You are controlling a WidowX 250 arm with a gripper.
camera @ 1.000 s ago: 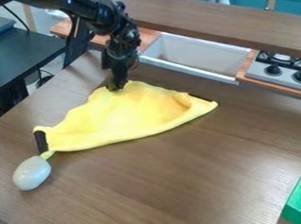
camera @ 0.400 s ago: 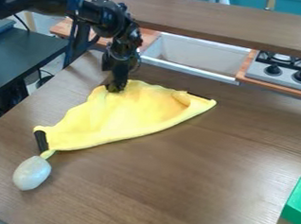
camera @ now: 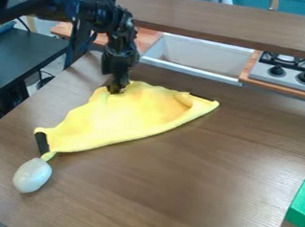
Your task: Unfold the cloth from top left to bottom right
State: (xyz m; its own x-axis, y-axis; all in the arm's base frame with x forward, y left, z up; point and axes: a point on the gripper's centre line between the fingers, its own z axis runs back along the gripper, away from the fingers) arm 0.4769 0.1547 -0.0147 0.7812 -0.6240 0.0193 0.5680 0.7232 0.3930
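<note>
Half-folded, perhaps: saw the yellow cloth point(camera: 133, 117) on the surface point(camera: 184, 181), touching the gripper point(camera: 117, 88) at its upper edge; could not tell whether gripped. Seemed at grasping, next needing secure hold, then pull toward bottom right.

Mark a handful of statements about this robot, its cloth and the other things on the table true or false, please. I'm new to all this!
1. The cloth on the table is yellow. True.
2. The gripper hangs over the green block. False: it is down at the cloth's far edge.
3. A whitish, egg-shaped object lies by the cloth's lower-left corner. True.
4. The cloth is spread out as a flat, full square. False: it lies in a rough triangle, with wrinkles.
5. The green block lies apart from the cloth. True.
</note>
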